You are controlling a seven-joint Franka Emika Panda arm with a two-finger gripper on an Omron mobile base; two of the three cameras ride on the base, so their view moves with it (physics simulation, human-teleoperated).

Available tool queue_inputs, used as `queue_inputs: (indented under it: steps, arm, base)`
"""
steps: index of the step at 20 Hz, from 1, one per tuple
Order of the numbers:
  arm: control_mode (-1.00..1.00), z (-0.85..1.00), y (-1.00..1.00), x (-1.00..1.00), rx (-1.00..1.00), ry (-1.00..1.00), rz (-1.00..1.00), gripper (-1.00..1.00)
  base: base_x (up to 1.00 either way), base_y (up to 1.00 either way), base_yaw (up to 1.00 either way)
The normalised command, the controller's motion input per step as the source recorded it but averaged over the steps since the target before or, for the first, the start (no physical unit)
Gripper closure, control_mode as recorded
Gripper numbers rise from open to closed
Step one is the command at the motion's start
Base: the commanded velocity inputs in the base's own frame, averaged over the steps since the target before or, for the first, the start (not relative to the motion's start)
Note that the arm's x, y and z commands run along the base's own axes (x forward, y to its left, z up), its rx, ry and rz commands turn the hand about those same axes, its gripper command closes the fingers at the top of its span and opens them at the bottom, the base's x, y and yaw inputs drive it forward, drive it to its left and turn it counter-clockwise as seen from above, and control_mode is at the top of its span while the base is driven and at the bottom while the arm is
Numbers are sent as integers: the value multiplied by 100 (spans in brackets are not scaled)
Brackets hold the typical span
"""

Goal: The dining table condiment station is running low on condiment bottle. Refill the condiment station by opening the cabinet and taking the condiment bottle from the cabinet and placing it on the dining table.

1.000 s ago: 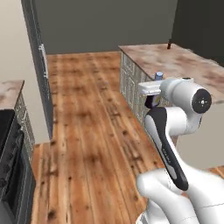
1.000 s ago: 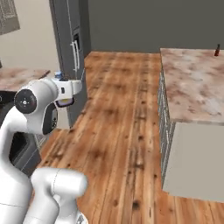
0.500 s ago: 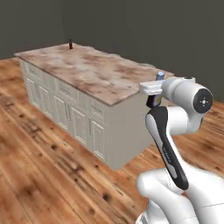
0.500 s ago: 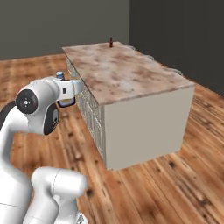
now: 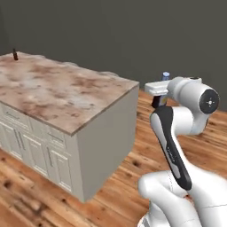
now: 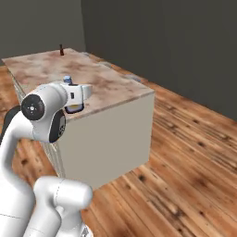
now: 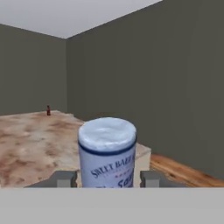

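The gripper (image 7: 107, 178) had its two fingers (image 7: 61, 178) pressed to either side of the condiment bottle (image 7: 107, 151) — a firm hold, pale cap up, label facing the hand camera. From the left side the bottle's cap (image 5: 166, 76) just peeked above the white wrist, carried high and upright; from the right it sat tucked at the hand (image 6: 68, 81), above the near edge of the marble slab.

Out beyond the hand stood a marble-topped block (image 5: 62, 95) with cream panelled sides, and far down its top a small dark bottle (image 7: 48, 110) stood alone, well apart from the gripper. Wood floor (image 6: 185, 157) ran off to the dark grey wall (image 5: 133, 35).

Whether that block was the dining table itself, I couldn't make out, but the carry looked only partway done, to my eye. Doing it well meant keeping the bottle vertical and the squeeze steady while the base drove — no wrist roll, no letting go until the base of the bottle was low over a bare patch of the table.
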Motion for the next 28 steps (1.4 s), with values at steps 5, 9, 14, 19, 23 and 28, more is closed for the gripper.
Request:
queue_inputs:
  steps: [5,9,14,19,23,28]
  arm:
    - [100,0,0,0,0,0,0,100]
    - [100,0,0,0,0,0,0,100]
    - [100,0,0,0,0,0,0,100]
    - [100,0,0,0,0,0,0,100]
    - [100,0,0,0,0,0,0,100]
    - [100,0,0,0,0,0,0,100]
  base:
    - [100,-99,-23]
    - [100,-100,-11]
    - [100,-100,-1]
    - [100,-100,0]
    - [100,-100,0]
    - [100,-100,1]
